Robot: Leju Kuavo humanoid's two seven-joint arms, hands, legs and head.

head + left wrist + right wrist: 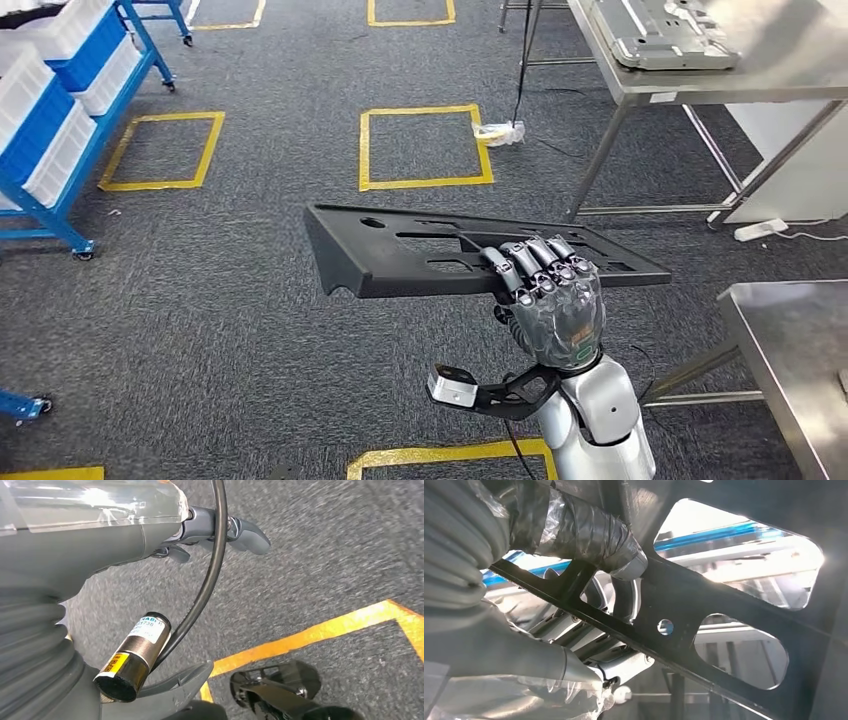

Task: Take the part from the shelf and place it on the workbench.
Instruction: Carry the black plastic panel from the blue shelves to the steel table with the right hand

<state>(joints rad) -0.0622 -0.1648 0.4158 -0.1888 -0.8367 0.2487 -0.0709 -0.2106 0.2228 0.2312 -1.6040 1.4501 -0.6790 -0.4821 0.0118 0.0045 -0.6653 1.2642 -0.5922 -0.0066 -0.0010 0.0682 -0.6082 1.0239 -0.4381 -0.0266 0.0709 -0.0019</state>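
We grip the black part (pixel 470 252) in our right hand (pixel 548 300), fingers curled over its near edge, level above the carpet; the steel workbench (pixel 790 350) stands just right of it; our left hand (pixel 220 532) hangs over the carpet, its grasp unclear.

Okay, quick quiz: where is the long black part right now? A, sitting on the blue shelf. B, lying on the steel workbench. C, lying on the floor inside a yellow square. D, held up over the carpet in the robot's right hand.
D: the right hand grips the black part from below, with its fingers curled over the near edge, above the grey carpet.
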